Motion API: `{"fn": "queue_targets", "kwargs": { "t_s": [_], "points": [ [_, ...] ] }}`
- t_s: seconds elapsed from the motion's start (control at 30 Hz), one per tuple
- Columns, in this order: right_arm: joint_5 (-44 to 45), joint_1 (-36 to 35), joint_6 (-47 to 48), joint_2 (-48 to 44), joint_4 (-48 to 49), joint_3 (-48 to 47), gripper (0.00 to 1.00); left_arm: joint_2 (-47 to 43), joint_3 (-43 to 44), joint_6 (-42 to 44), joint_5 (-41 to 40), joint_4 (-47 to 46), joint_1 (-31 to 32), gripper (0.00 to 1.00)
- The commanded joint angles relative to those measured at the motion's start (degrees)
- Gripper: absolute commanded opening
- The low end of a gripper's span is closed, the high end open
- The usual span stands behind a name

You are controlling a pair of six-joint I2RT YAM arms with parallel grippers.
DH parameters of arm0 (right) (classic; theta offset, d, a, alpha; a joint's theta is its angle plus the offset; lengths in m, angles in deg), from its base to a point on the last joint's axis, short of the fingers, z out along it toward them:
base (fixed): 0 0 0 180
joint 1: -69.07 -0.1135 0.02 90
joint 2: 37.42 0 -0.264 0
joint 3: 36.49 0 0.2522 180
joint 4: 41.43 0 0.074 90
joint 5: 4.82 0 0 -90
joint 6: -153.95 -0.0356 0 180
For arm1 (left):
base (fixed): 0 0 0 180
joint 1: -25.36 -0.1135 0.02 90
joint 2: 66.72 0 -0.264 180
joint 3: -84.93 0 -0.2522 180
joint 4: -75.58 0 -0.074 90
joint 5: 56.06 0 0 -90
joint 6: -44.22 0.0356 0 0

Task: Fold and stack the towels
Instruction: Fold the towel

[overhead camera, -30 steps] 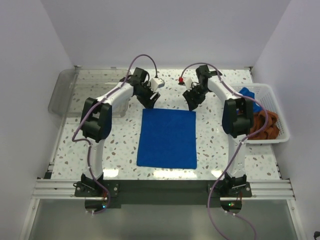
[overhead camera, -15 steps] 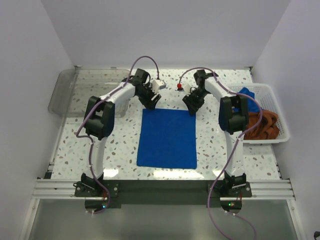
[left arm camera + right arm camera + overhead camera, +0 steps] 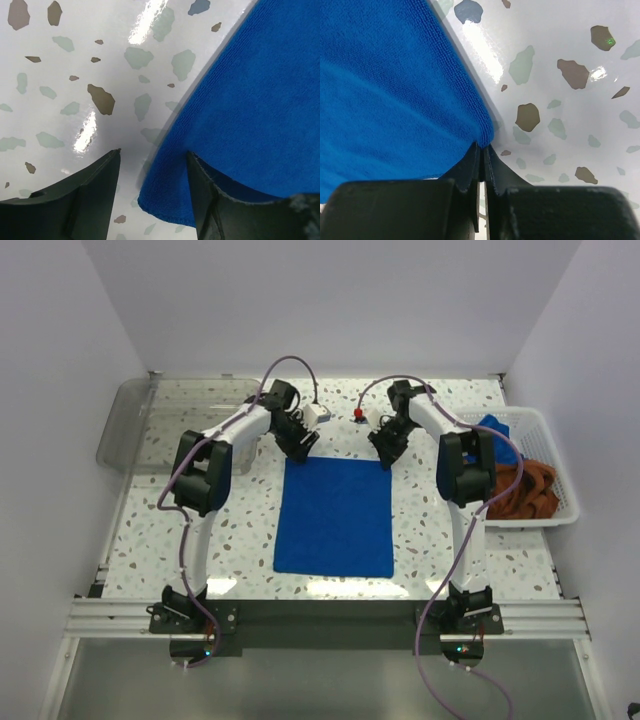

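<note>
Overhead, the clear plastic tray [image 3: 130, 430] sits at the upper left of the frame, at the far left corner of the speckled table [image 3: 440, 530]. Just right of it the left arm bends inward, and the left gripper [image 3: 303, 447] points down at the top left corner of the flat blue towel [image 3: 335, 518]. This towel lies spread as a smooth rectangle in the middle of the table, between the two arms. At its top right corner stands the right gripper [image 3: 385, 455], also pointing down. Farther right, against the frame's right side, the white mesh basket [image 3: 548, 440] holds a second blue towel [image 3: 495, 428] at its upper end and crumpled rust-brown towels [image 3: 530, 490] below that.

In the left wrist view the left gripper [image 3: 152, 197] has its jaws set moderately wide. One dark finger [image 3: 75, 200] rests over bare table at lower left, and the other [image 3: 215, 200] lies over the cloth at lower right. The rounded corner of the flat blue towel [image 3: 250, 115] sits in the gap between them, unpinched.

In the right wrist view the right gripper [image 3: 481, 152] has its jaws pressed together. The fingertips meet right at the corner point of the flat blue towel [image 3: 385, 90], which fills the left half of the frame. Whether any cloth is nipped between them I cannot tell.
</note>
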State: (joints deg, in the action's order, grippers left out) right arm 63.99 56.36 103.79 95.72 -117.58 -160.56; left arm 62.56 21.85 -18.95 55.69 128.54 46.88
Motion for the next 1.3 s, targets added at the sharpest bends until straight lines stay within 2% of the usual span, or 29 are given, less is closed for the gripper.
{"fn": "queue_targets", "kwargs": {
  "t_s": [0.0, 0.33, 0.5, 0.73, 0.93, 1.03, 1.13, 1.27],
  "points": [
    [-1.4, 0.1, 1.0, 1.2, -1.6, -0.3, 0.01, 0.5, 3.4, 2.0, 2.2, 3.3, -1.4, 0.59],
    [-1.1, 0.1, 0.3, 0.5, 0.0, 1.1, 0.01, 2.2, 3.0, -0.1, 3.2, 6.2, -2.2, 0.44],
    [-0.3, 0.1, 0.3, 0.1, 0.2, 1.8, 0.01, 2.8, 3.7, -1.1, 5.2, 7.9, -2.1, 0.43],
    [-0.6, 0.1, 0.1, -0.5, 0.8, 1.6, 0.01, 3.1, 2.3, -1.3, 1.1, 9.1, -2.1, 0.35],
    [0.8, 0.1, -0.4, -0.5, 0.2, -0.3, 0.0, 3.2, 2.6, -0.5, -1.8, 9.1, -2.2, 0.18],
    [2.1, 0.1, -0.8, -0.9, 0.5, -1.9, 0.0, 3.5, 4.2, 0.1, -2.9, 9.8, -2.4, 0.0],
    [4.0, 0.0, -1.6, -1.6, 0.7, -3.7, 0.0, 2.9, 5.9, 0.1, -3.7, 10.2, -2.4, 0.0],
    [7.1, 0.0, -3.5, -5.5, 5.0, -2.7, 0.0, -0.1, 5.7, -0.5, -4.0, 6.3, -2.4, 0.0]
  ]
}}
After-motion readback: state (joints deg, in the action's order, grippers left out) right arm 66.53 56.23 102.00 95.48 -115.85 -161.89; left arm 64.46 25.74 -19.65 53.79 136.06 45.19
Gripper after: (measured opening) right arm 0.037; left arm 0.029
